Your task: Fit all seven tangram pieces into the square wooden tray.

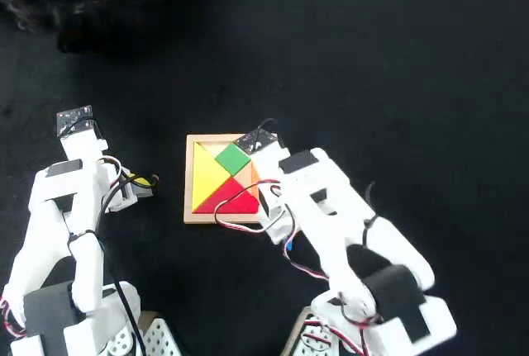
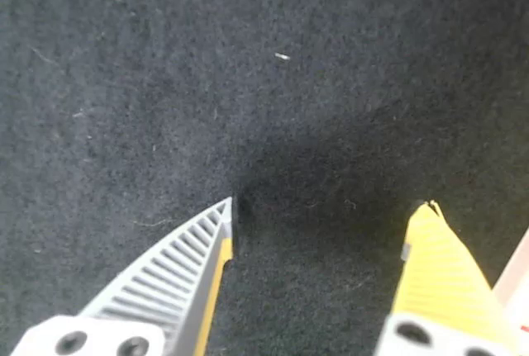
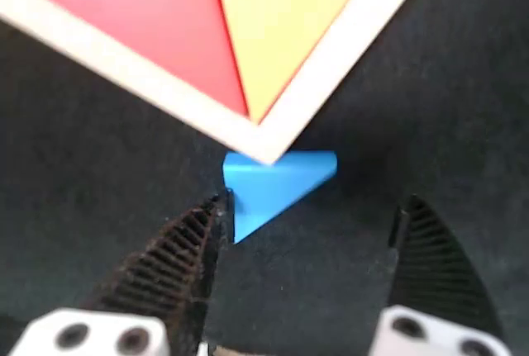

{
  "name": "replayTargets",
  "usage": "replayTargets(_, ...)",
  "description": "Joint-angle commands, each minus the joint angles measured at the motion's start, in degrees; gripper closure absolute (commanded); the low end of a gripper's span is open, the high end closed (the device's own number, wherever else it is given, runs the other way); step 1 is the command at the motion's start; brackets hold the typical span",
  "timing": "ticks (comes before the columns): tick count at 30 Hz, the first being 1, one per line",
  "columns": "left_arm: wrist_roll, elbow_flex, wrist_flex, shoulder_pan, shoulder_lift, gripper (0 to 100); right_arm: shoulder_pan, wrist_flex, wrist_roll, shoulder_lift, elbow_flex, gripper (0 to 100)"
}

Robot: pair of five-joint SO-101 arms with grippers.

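The square wooden tray (image 1: 188, 182) lies mid-table and holds yellow (image 1: 207, 176), green (image 1: 233, 159) and red (image 1: 230, 201) pieces. My right arm (image 1: 314, 182) covers the tray's right side. In the right wrist view, a small blue triangle (image 3: 273, 184) lies on the black cloth outside the tray, against a corner of the tray's rim (image 3: 273, 137). My right gripper (image 3: 310, 220) stands open around the triangle, with one fingertip (image 3: 202, 228) at its edge. Left of the tray, my left gripper (image 2: 326, 207) is open over bare cloth, holding nothing.
Black cloth covers the whole table. The left arm (image 1: 70, 207) stands at the left, with its yellow-tipped gripper (image 1: 140, 182) a short way from the tray's left rim. Cables and equipment run along the far edge.
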Motion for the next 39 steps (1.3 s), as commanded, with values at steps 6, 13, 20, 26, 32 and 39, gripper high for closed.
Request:
replayTargets(6,-0.18,-2.68,0.18,-0.13,-0.18,68,-5.98,-4.13,-0.18,5.93,-0.31,77.0)
replayTargets(13,-0.18,-2.68,0.18,-0.13,-0.18,68,-2.02,-3.87,3.43,4.7,-1.1,78.0)
replayTargets(20,-0.18,-2.68,0.18,-0.13,-0.18,68,-0.7,-0.26,3.52,-2.68,-1.1,95.0)
replayTargets(26,-0.18,-2.68,0.18,-0.13,-0.18,68,-0.79,0.0,3.52,-5.49,-0.84,98.7)
replayTargets(32,-0.18,-2.68,0.18,-0.13,-0.18,68,-0.79,2.55,9.05,-6.73,-4.97,98.7)
replayTargets(39,-0.18,-2.68,0.18,-0.13,-0.18,68,-3.6,10.37,33.85,-6.2,-18.51,96.9)
